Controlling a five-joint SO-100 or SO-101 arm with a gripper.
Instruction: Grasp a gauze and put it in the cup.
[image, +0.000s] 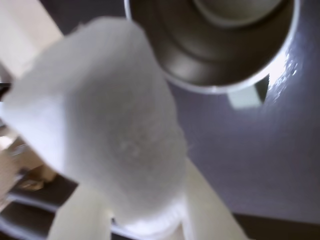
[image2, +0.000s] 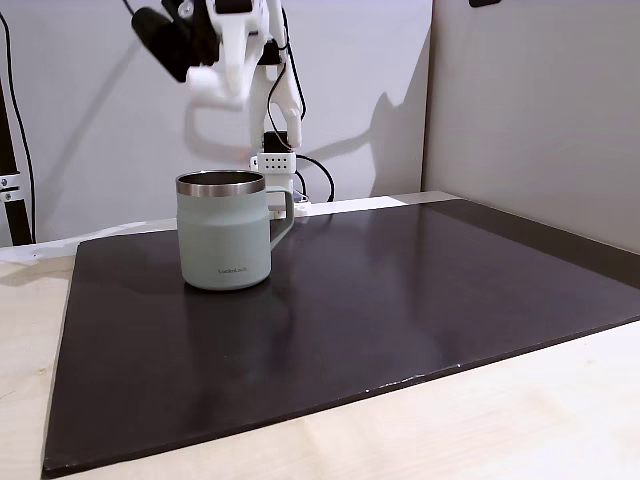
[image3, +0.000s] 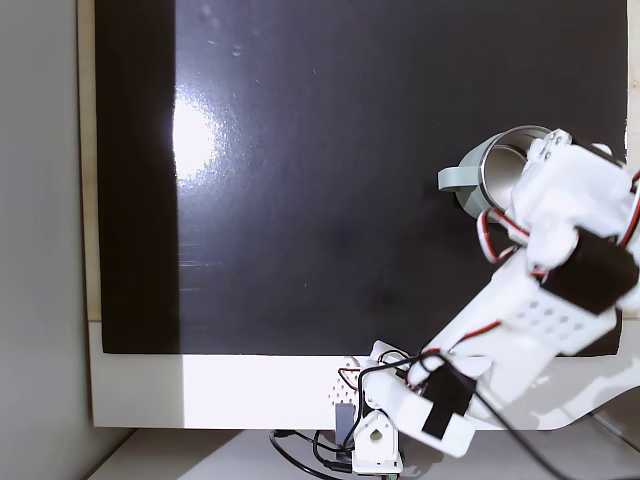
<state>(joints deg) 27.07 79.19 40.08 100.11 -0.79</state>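
White and fuzzy, the small soft cylindrical gauze roll (image: 107, 125) takes up most of the wrist view, blurred by closeness. It sits clamped between the two pale plastic fingers (image: 80, 215) of the gripper (image: 145, 220), which come in from the bottom edge and press its lower end on both sides. Beyond it, at the top of that view, is the open mouth of the pale sage-green mug with a steel rim (image: 210, 89); its dark metal inside is visible, and a bit of its green handle sticks out below the rim. The roll lies toward the left of the mouth. Under the mug is the glossy dark mat (image: 260, 165), and pale wood shows at the upper left.

In a fixed view from the side, the mug (image2: 224, 232) stands upright on the dark mat (image2: 400, 300), handle to the right, small dark logo text low on its wall. The white arm hangs in the air above it, well clear of the rim, with the gripper (image2: 208, 80) holding the white roll (image2: 203, 78) above the mug's left part. The mat lies on a light wooden table (image2: 520, 420).

In a fixed view from above, the arm (image3: 540, 300) reaches from its base at the bottom edge to the right side of the mat (image3: 300, 180) and covers most of the mug (image3: 470, 178); part of the rim and the handle, pointing left, stay visible.
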